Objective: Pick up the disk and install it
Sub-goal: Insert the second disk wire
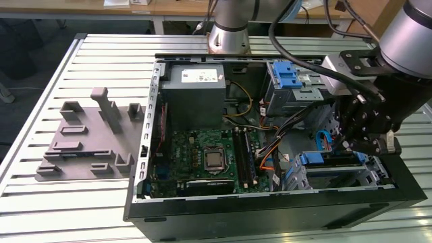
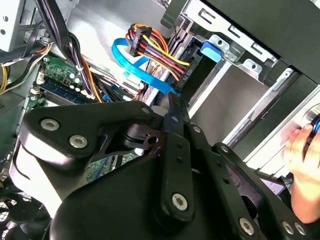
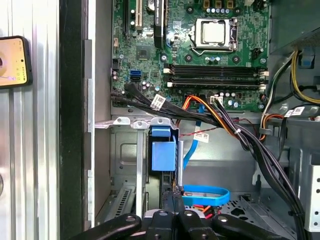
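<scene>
The disk (image 3: 163, 152) is sitting edge-on in the metal bay (image 3: 125, 150) at the front corner of the open computer case (image 1: 270, 212), and its blue bracket is facing out towards the arm. In the exterior view the disk (image 1: 331, 161) is lying low in the bay, on the exterior view's right, just beneath the gripper (image 1: 368, 147).

In the first wrist view the gripper (image 3: 173, 217) is hanging right at the disk's outer edge. Its fingers (image 2: 175, 125) are pressing together with nothing between them. I cannot tell if the tips are touching the disk.

By my reading, the pick-up is done and the seating step is under way. Any last push is calling for a straight line along the bay, clear of the blue cable (image 3: 205, 194) looping just beside the tips.

The second wrist view is showing the coloured wire bundle (image 2: 150, 45) plugging in near the bay, and a person's hand (image 2: 302, 165) resting at the outside of the case. The first wrist view is giving the motherboard (image 3: 200, 50) and a phone (image 3: 12, 61) lying on the surface (image 3: 45, 150) beside the case. The exterior view is adding a grey fixture plate (image 1: 88, 136) well apart on its left.
</scene>
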